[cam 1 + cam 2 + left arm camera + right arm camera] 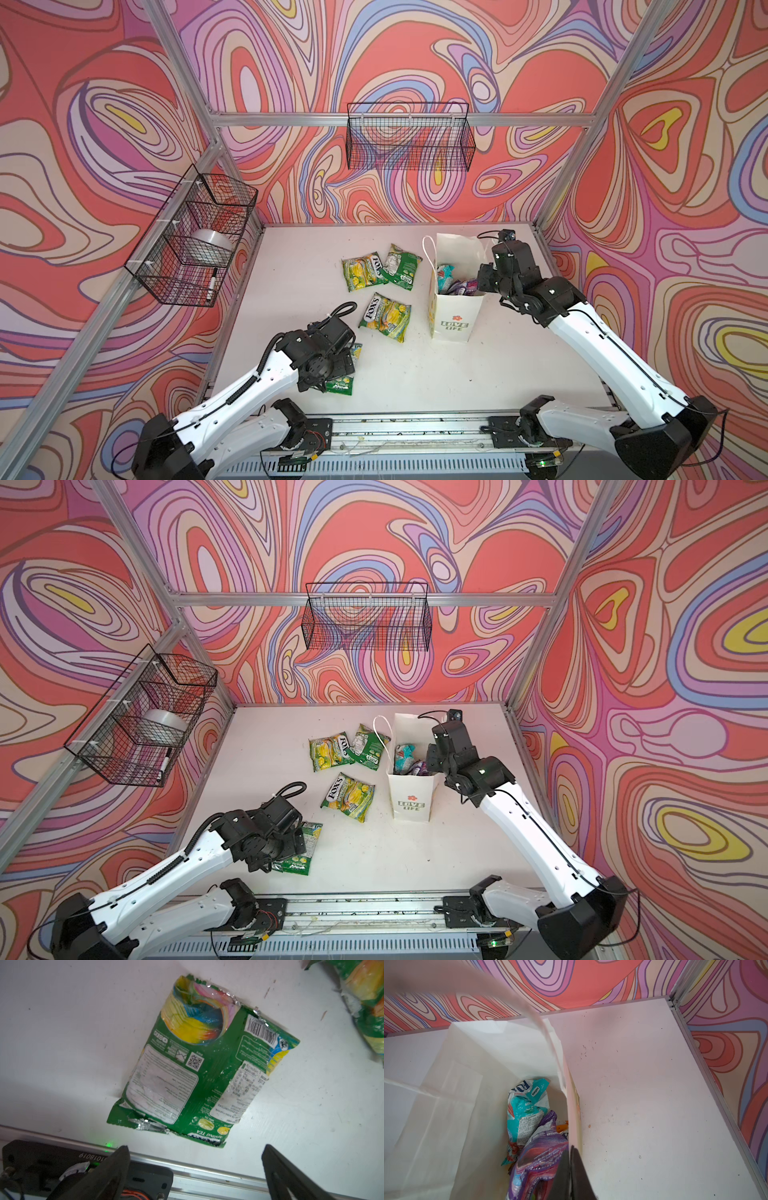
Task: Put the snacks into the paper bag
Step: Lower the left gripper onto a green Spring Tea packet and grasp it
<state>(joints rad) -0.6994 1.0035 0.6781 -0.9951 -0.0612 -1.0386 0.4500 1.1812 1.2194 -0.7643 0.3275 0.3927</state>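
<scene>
We're right over the green packet [197, 1064]. Our left fingers [112, 1169] are spread as wide as they go and hold nothing. In the left wrist view the packet lies flat on the table [415, 374], printed back up, directly ahead of the fingertips. Its nearest short edge sits between the two tips, and its long axis runs away from us, skewed a little off the line of reach. So the fingers bracket it across its width, and that is the relation this pick turns on. In both top views the left wrist covers most of it, close to the table's front edge.

Over on the other side, our right fingers [569, 1174] are pressed together at the rim of the paper bag [455, 316]. We judge they're pinching its wall to hold the mouth open. The bag stands upright, to the right of the packet and further back. A teal packet [525, 1109] and a purple packet [542, 1157] lie inside, and three green-yellow packets [386, 318] wait on the table between.

The left arm is plainly nearer. We'd expect a straight drop, then a squeeze across the width. That flat, glossy film could slip.
</scene>
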